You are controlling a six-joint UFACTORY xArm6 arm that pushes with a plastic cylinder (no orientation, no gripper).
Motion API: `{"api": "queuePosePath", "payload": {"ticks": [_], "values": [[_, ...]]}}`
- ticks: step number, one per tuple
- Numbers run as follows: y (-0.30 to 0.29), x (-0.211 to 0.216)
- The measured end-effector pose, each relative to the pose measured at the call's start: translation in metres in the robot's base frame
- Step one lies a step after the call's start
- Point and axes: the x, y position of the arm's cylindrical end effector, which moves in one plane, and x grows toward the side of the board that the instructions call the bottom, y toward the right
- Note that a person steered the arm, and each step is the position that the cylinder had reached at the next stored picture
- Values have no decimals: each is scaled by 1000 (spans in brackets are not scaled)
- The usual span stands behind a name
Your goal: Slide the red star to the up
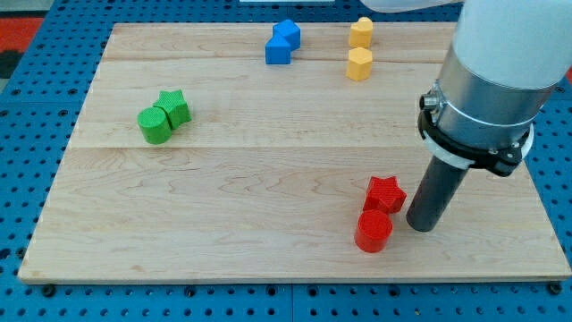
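The red star (pixel 385 193) lies on the wooden board (pixel 268 179) at the lower right. A red cylinder (pixel 374 232) touches it just below, toward the view's bottom. My tip (pixel 422 225) rests on the board just right of the red star and the red cylinder, a small gap from both.
A green star (pixel 174 107) and a green cylinder (pixel 155 124) touch at the left. Two blue blocks (pixel 283 43) sit together at the top centre. Two yellow blocks (pixel 360 32) (pixel 359 63) stand at the top right. The arm's grey body (pixel 492 80) looms over the board's right edge.
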Motion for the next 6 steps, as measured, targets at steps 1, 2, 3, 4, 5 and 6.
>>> {"api": "queuePosePath", "payload": {"ticks": [1, 2, 3, 4, 5, 6], "values": [[-37, -47], [-46, -90], [-25, -141], [41, -123], [40, -58], [5, -30]]}}
